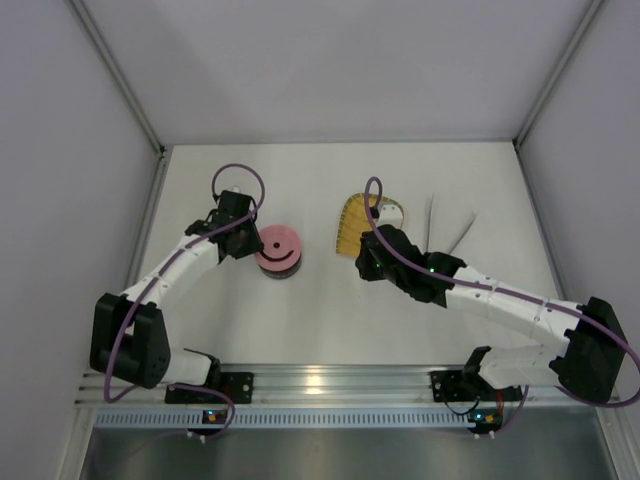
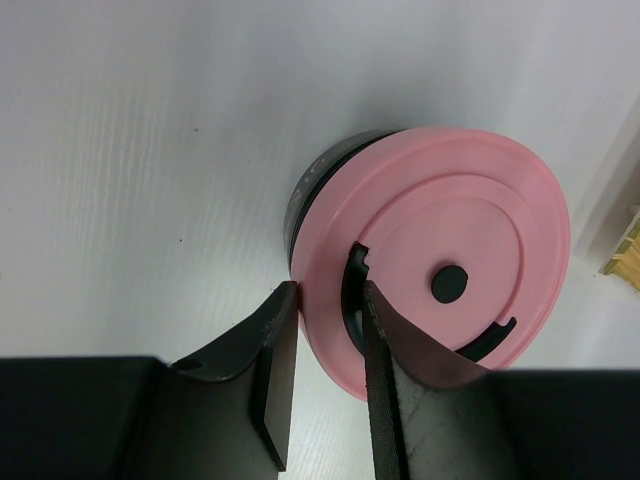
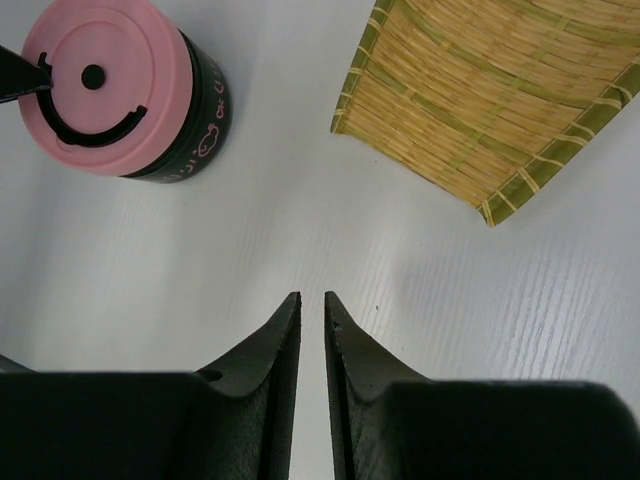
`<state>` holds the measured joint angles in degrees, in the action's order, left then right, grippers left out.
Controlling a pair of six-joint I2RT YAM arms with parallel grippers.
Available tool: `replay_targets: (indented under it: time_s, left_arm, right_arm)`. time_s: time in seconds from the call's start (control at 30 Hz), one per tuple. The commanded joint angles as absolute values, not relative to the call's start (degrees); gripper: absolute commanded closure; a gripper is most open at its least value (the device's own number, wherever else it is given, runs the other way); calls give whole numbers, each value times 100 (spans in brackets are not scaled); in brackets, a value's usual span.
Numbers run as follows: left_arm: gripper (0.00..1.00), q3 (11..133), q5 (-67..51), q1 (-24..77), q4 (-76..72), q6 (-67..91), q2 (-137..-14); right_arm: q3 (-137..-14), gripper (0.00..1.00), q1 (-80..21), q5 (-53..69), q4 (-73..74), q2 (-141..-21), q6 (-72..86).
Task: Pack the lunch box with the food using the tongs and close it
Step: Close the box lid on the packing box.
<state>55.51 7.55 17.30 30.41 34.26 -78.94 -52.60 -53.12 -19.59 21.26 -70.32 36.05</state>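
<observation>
**Left pincer on lid, right idle**

Your left gripper [image 2: 330,300] is clamped on the rim of the pink lid [image 2: 480,200], which sits atop the lunch box [image 3: 205,110], left of centre. Your right gripper [image 3: 311,298] hangs beside the yellow tray [image 3: 480,90], jaws nearly together and empty. The tongs [image 1: 430,222] lie right of the tray.
</observation>
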Motion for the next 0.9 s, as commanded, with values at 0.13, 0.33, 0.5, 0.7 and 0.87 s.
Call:
replay_targets:
  time_s: [0.13, 0.33, 0.5, 0.7, 0.87]
  left_arm:
    - [80, 5643, 756, 1661, 2769, 3305, -7989]
    - [76, 5590, 764, 1661, 2760, 3313, -8051]
    - [71, 5528, 817, 1670, 2760, 3322, -8077]
    - [58, 5432, 826, 1670, 2733, 3349, -8104]
    - [50, 5326, 844, 1661, 2725, 3375, -8060]
  right_arm:
    - [-5282, 85, -5317, -1960, 1934, -7023, 3612]
    - [-5273, 85, -5317, -1942, 1907, -7058, 3621]
    - [-5265, 85, -5317, -1925, 1890, -7084, 3621]
    - [-5256, 85, -5317, -1907, 1881, -7093, 3621]
    - [-5247, 84, -5317, -1899, 1846, -7119, 3630]
